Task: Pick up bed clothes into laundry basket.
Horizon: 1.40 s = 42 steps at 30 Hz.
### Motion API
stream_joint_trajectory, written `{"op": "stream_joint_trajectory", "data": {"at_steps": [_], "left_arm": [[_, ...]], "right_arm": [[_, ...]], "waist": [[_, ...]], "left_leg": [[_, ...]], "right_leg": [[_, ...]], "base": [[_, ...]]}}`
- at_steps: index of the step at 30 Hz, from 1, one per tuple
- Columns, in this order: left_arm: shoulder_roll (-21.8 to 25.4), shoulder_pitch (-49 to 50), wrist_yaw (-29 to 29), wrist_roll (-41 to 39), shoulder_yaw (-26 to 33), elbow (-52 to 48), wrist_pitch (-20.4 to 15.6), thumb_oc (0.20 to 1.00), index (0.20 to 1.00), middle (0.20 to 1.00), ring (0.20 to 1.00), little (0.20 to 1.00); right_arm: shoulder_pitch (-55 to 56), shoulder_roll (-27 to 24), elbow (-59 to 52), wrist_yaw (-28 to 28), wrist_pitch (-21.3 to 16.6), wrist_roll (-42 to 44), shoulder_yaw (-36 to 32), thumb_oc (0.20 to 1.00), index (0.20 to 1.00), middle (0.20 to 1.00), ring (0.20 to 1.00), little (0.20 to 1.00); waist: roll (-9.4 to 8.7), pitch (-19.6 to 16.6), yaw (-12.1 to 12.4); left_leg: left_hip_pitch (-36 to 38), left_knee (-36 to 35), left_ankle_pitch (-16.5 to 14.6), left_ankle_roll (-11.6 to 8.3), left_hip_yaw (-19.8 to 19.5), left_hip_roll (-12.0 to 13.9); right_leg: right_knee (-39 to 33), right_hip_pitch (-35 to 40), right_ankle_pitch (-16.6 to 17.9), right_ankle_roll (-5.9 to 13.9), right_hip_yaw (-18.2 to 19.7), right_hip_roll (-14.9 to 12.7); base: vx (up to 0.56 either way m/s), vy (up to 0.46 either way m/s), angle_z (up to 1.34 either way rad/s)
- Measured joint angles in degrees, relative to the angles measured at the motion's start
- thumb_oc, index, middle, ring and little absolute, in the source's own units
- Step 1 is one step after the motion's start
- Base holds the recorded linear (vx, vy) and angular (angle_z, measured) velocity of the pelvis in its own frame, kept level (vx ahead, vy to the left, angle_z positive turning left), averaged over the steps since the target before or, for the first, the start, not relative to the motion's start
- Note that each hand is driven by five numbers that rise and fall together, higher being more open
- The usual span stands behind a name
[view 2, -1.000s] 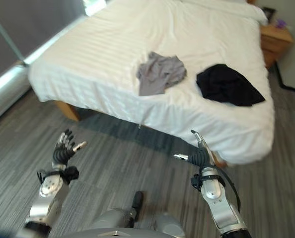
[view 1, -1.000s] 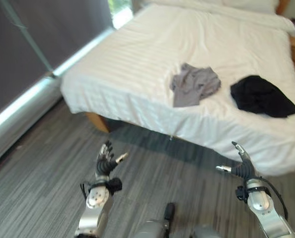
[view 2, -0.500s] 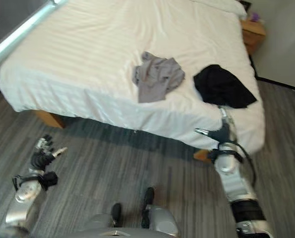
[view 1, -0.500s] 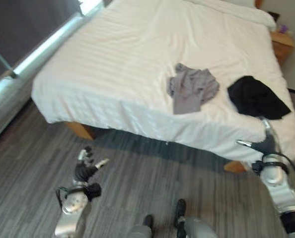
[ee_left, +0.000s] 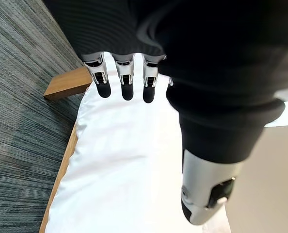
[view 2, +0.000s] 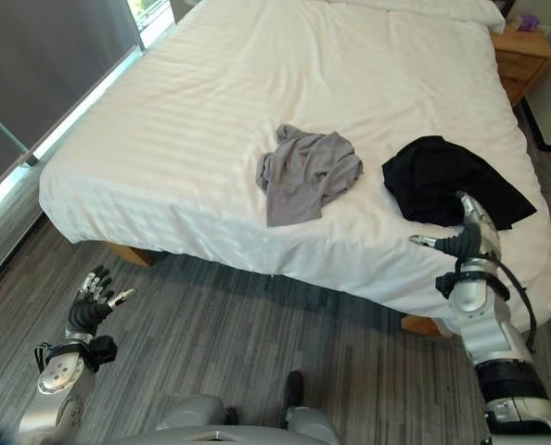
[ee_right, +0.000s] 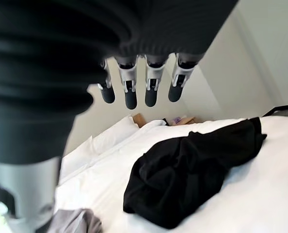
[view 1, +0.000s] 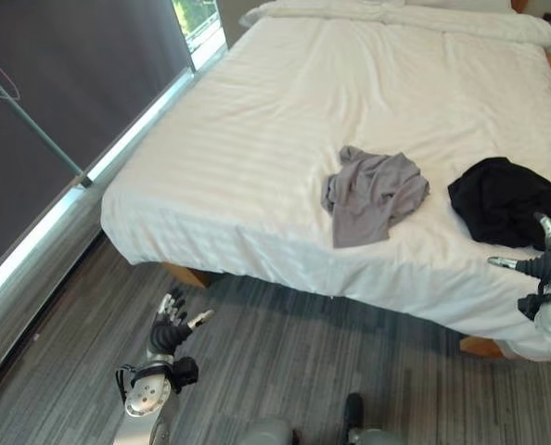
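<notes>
The crumpled black garment [view 2: 450, 182] and grey shirt [view 2: 305, 173] on the white bed [view 1: 257, 139] look limp and light (pinch a raised fold), with open right hand [view 2: 467, 238] nearest black, left hand [view 1: 172, 326] open, low.

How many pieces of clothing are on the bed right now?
2. A grey garment lies crumpled near the middle of the bed's foot end. A black garment lies beside it, towards the right hand. Others may be hidden.
</notes>
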Motion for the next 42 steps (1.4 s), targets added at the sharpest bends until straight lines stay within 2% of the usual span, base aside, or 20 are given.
{"op": "stream_joint_trajectory", "data": {"at_steps": [2,4,6,7,8,9,10,13,18,25,26,28,30,31,32,34,37,39,40,42], "left_arm": [[-0.1,-0.4,0.0,-0.1,-1.3,1.9,-0.1,1.0,1.0,1.0,1.0,1.0],[-3.5,-0.3,-0.1,-0.1,-2.1,2.0,-0.2,1.0,1.0,1.0,1.0,1.0],[-4.3,0.7,0.2,-0.2,-1.7,1.5,-0.4,1.0,1.0,1.0,1.0,1.0],[-2.9,1.7,0.2,-1.1,-1.8,-0.1,-1.1,1.0,1.0,1.0,1.0,1.0],[0.0,2.0,-0.1,-1.6,-2.2,-0.7,-1.9,1.0,1.0,1.0,1.0,1.0],[0.1,1.6,0.0,-1.8,-1.6,0.5,-1.8,1.0,1.0,1.0,1.0,1.0],[-0.2,1.9,0.1,-2.1,-1.9,1.3,-2.1,1.0,1.0,1.0,1.0,1.0],[0.2,2.5,0.0,-2.1,-1.6,1.3,-2.5,1.0,1.0,1.0,1.0,1.0],[0.1,0.1,-0.1,-2.2,-2.1,3.2,-2.4,1.0,1.0,1.0,1.0,1.0],[0.2,-1.7,-0.1,-2.2,-2.3,2.9,-2.6,1.0,1.0,1.0,1.0,1.0],[0.4,-2.0,-0.1,-2.2,-2.5,2.9,-2.6,1.0,1.0,1.0,1.0,1.0],[0.5,-4.8,0.0,-2.2,-4.7,5.2,-2.3,1.0,1.0,1.0,1.0,1.0],[3.4,-6.1,-0.1,-2.2,-8.5,6.1,-1.6,1.0,1.0,1.0,1.0,1.0],[4.0,-6.3,-0.1,-2.1,-8.8,5.8,-1.5,1.0,1.0,1.0,1.0,1.0],[4.1,-6.1,0.2,-2.1,-8.2,5.1,-1.6,1.0,1.0,1.0,1.0,1.0],[3.9,-6.7,0.1,-2.1,-7.8,4.2,-1.8,1.0,1.0,1.0,1.0,1.0],[3.8,-9.4,-0.1,-2.0,-8.1,6.5,-1.9,1.0,1.0,1.0,1.0,1.0],[3.8,-9.0,0.1,-1.9,-6.3,7.3,-2.3,1.0,1.0,1.0,1.0,1.0],[3.2,-8.4,0.4,-2.1,-4.4,7.3,-2.8,1.0,1.0,1.0,1.0,1.0],[3.0,-7.9,0.1,-2.1,-4.5,6.5,-3.0,1.0,1.0,1.0,1.0,1.0]], "right_arm": [[-6.8,-2.1,7.7,-0.8,0.5,0.0,2.9,1.0,1.0,1.0,1.0,1.0],[-10.7,-7.0,10.2,-2.2,1.1,0.0,3.5,1.0,1.0,1.0,1.0,1.0],[-12.9,-6.7,14.2,-3.1,0.9,0.1,6.7,1.0,1.0,1.0,1.0,1.0],[-16.5,-5.4,19.9,-3.3,1.2,0.1,10.5,1.0,1.0,1.0,1.0,1.0],[-17.7,-4.2,23.2,-3.2,1.6,0.2,12.5,1.0,1.0,1.0,1.0,1.0],[-18.7,-4.6,24.0,-3.3,1.3,0.4,12.3,1.0,1.0,1.0,1.0,1.0],[-20.8,-5.2,26.5,-3.3,1.5,2.0,12.2,1.0,1.0,1.0,1.0,1.0],[-21.2,-5.2,27.2,-3.4,1.5,3.3,12.2,1.0,1.0,1.0,1.0,1.0],[-21.1,-4.0,25.1,-3.3,1.6,3.6,12.7,1.0,1.0,1.0,1.0,1.0],[-19.7,-3.5,23.3,-1.9,2.5,1.1,14.3,1.0,1.0,1.0,1.0,1.0],[-19.4,-3.5,23.6,-1.8,2.6,1.0,14.3,1.0,1.0,1.0,1.0,1.0],[-19.1,-3.9,23.7,-1.1,2.8,0.8,14.2,1.0,1.0,1.0,1.0,1.0],[-19.1,-4.0,23.5,-0.6,2.9,-0.1,16.3,1.0,1.0,1.0,1.0,1.0],[-19.1,-3.9,23.4,-0.5,2.9,-0.2,16.6,1.0,1.0,1.0,1.0,1.0],[-20.0,-4.2,23.1,-0.5,2.9,-0.3,16.6,1.0,1.0,1.0,1.0,1.0],[-21.9,-5.3,22.6,-0.6,2.9,-0.6,16.5,1.0,1.0,1.0,1.0,1.0],[-22.0,-5.8,23.5,-0.7,2.7,-0.7,16.4,1.0,1.0,1.0,1.0,1.0],[-21.7,-4.7,23.9,-0.6,3.7,-0.5,16.3,1.0,1.0,1.0,1.0,1.0],[-22.8,-4.9,24.3,-0.7,3.8,-0.5,16.6,1.0,1.0,1.0,1.0,1.0],[-24.5,-5.5,25.4,-0.8,3.8,-0.4,16.7,1.0,1.0,1.0,1.0,1.0]], "waist": [[0.58,0.1,-0.1],[7.61,0.2,1.7],[9.72,0.4,6.0],[9.43,0.4,8.6],[7.12,0.6,9.4],[7.08,1.3,8.8],[8.71,1.6,9.2],[7.98,1.8,9.3],[6.08,2.8,9.3],[4.35,2.6,9.1],[3.98,2.4,9.0],[4.92,2.3,8.2],[5.36,2.7,4.9],[4.46,2.8,3.8],[3.56,2.5,4.0],[3.0,2.6,3.9],[3.93,3.3,3.1],[3.15,3.7,2.5],[1.01,3.8,2.9],[0.82,3.8,2.8]], "left_leg": [[0.3,-8.1,2.4,-0.47,-1.4,0.2],[-2.1,-13.0,2.9,-0.08,-3.6,0.2],[-3.5,-11.3,4.5,-1.29,-3.6,0.5],[-4.5,-9.2,3.7,-2.5,-4.4,0.2],[-4.6,-8.9,4.2,-2.11,-7.3,-2.3],[-4.4,-8.9,7.2,-1.42,-7.4,-3.5],[-3.6,-9.5,11.5,-0.7,-7.2,-3.5],[-1.0,-12.3,12.2,0.28,-6.7,-4.5],[0.9,-13.3,12.1,0.59,-3.7,-6.7],[1.9,-13.5,9.9,3.46,-2.1,-6.6],[2.2,-14.0,9.7,3.61,-2.1,-6.4],[1.3,-13.8,10.8,4.82,-1.9,-3.7],[0.9,-12.0,10.3,5.49,-2.8,-2.3],[1.9,-11.9,9.7,6.31,-3.1,-2.9],[1.4,-11.3,8.3,7.29,-1.9,-3.9],[0.5,-11.5,8.0,6.75,-1.8,-4.3],[-0.9,-12.0,8.5,6.04,-4.8,-5.3],[0.0,-12.1,8.9,5.95,-5.5,-6.3],[0.5,-13.0,7.9,4.67,-6.9,-8.0],[0.7,-13.1,7.1,3.4,-8.7,-7.5]], "right_leg": [[-0.1,-0.6,-0.3,0.59,0.8,-1.0],[-0.3,-1.1,-0.9,3.87,2.0,-0.6],[9.5,-5.5,-3.3,5.97,0.9,0.5],[24.1,-10.7,-9.2,4.82,-1.0,2.5],[28.8,-10.4,-15.1,4.89,-1.4,4.4],[22.3,-5.9,-17.6,2.74,-2.3,3.9],[16.4,-2.0,-14.5,4.12,-2.8,4.3],[9.9,2.4,-12.3,5.15,-2.8,3.5],[0.1,8.0,-8.0,6.35,-1.0,1.3],[0.4,7.8,-7.9,6.8,1.4,1.4],[2.3,7.0,-8.5,7.49,1.5,1.6],[21.1,-3.6,-10.1,10.44,1.6,4.1],[43.0,-14.9,-6.9,14.66,3.9,5.9],[46.3,-17.2,-6.8,14.66,5.0,5.7],[43.3,-19.4,-4.7,12.66,4.8,4.5],[28.1,-19.1,-7.4,9.63,0.1,2.8],[2.7,-16.4,-4.2,9.42,1.9,2.0],[0.4,-14.4,-1.9,9.08,0.8,0.5],[0.0,-12.1,1.8,8.69,-0.6,-1.1],[0.0,-12.2,7.5,7.22,-1.7,-0.7]], "base": [[0.15,0.012,-0.32],[0.21,-0.033,-0.54],[0.13,-0.047,-0.98],[0.09,-0.011,-0.9],[0.09,-0.011,-0.23],[0.14,0.033,0.27],[0.1,0.048,0.47],[0.11,0.048,0.07],[0.14,0.054,-0.12],[0.16,0.023,-0.19],[-0.01,0.058,-0.19],[-0.02,0.111,-0.16],[0.04,0.039,0.3],[0.24,-0.088,0.11],[0.32,-0.181,-0.16],[0.29,-0.187,-0.28],[0.15,-0.191,0.29],[0.13,-0.242,0.61],[0.15,-0.183,0.62],[0.08,-0.054,0.58]]}}
